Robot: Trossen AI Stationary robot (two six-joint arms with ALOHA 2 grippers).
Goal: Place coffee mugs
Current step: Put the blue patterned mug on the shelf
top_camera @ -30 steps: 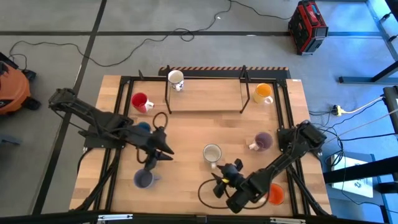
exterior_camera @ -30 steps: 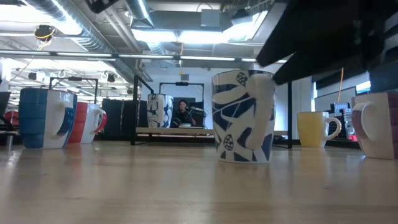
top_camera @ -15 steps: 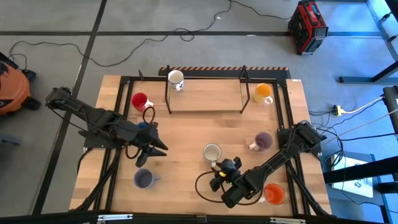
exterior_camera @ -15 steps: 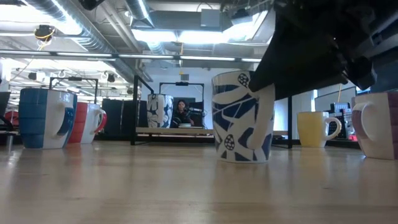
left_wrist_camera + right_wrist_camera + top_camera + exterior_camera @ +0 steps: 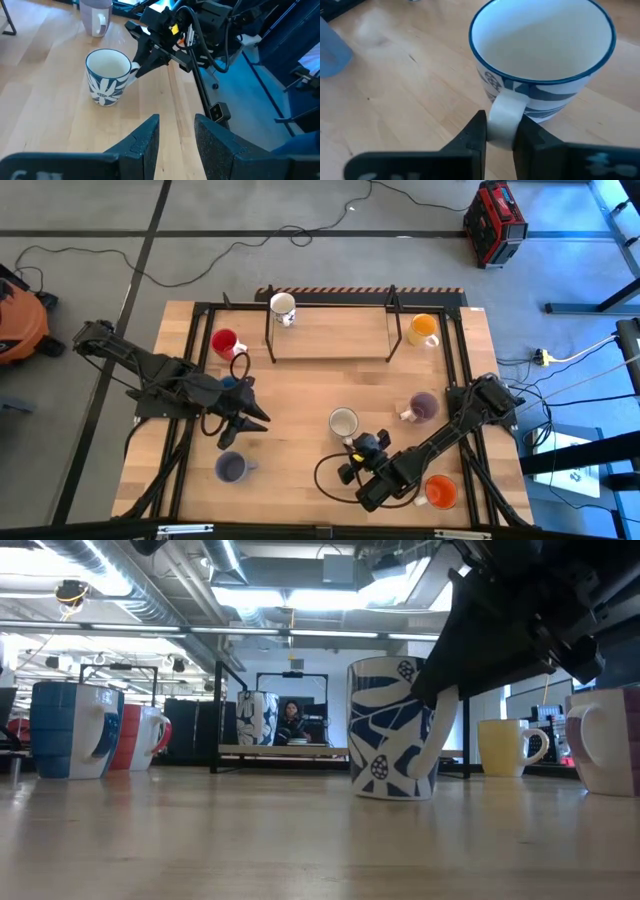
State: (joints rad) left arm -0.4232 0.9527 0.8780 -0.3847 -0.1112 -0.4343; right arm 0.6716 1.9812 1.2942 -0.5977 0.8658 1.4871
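Left wrist view. Left gripper (image 5: 176,140) at 6 o'clock, fingers apart with bare wooden table (image 5: 45,125) between them. White mug with blue pattern (image 5: 106,76) upright at about 10 o'clock. Right gripper (image 5: 138,60) closed on its handle, arm entering from 1 o'clock. Lavender mug (image 5: 96,18) at 11 o'clock, well apart.

Right gripper (image 5: 499,131): jaws clamped on a mug handle, arm reaching toward 10 o'clock. Left gripper (image 5: 243,420): jaws slightly parted, holding nothing, at 8 o'clock.
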